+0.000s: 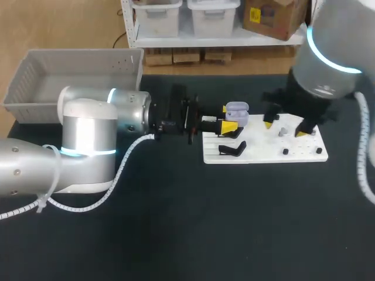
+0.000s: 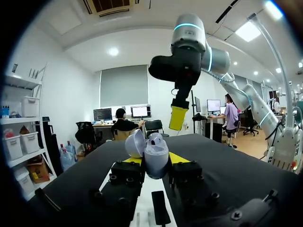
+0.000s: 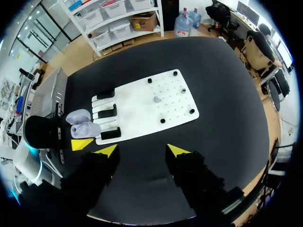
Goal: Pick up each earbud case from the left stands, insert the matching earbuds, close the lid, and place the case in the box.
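Presently: pale lilac glossy plastic earbud case (image 2: 156, 150), lid open, is clamped in left tool (image 2: 156, 160) at flat white board's (image 1: 263, 153) left end | judged light, rigid, slippery; lower shell best gripped | right tool (image 3: 142, 150) held apart, empty.

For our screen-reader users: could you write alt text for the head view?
The left claw holds an open lavender earbud case over the white board; the right claw hangs open above its other end.
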`<action>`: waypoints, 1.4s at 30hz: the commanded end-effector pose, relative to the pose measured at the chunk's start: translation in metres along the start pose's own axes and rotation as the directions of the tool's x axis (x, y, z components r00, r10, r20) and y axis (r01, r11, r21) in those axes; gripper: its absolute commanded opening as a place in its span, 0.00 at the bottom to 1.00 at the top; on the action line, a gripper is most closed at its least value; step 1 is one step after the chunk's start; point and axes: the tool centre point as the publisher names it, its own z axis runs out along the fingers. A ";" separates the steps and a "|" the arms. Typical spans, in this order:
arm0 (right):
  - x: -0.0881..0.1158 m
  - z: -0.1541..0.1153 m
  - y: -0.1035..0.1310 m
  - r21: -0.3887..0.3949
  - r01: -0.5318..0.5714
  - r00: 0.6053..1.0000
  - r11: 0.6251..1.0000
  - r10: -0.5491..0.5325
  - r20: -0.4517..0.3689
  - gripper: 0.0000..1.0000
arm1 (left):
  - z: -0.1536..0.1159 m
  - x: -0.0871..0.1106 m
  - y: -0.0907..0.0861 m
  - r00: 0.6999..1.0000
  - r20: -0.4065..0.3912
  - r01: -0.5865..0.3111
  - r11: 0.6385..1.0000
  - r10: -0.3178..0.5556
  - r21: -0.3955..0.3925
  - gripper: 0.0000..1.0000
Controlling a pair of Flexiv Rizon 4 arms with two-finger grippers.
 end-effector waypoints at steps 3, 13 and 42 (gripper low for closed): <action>-0.013 0.021 -0.012 -0.089 0.064 0.998 0.994 -0.062 0.016 0.64 | 0.000 0.000 -0.001 1.000 0.001 -0.003 1.000 0.003 -0.006 0.00; -0.033 0.068 -0.026 -0.025 0.178 0.984 0.984 -0.178 -0.012 0.54 | 0.000 0.000 -0.001 1.000 0.001 -0.003 1.000 0.003 -0.006 0.00; -0.058 0.121 -0.037 -0.076 0.175 0.981 0.982 -0.181 -0.070 0.44 | 0.000 0.000 -0.001 1.000 0.001 -0.003 1.000 0.003 -0.006 0.00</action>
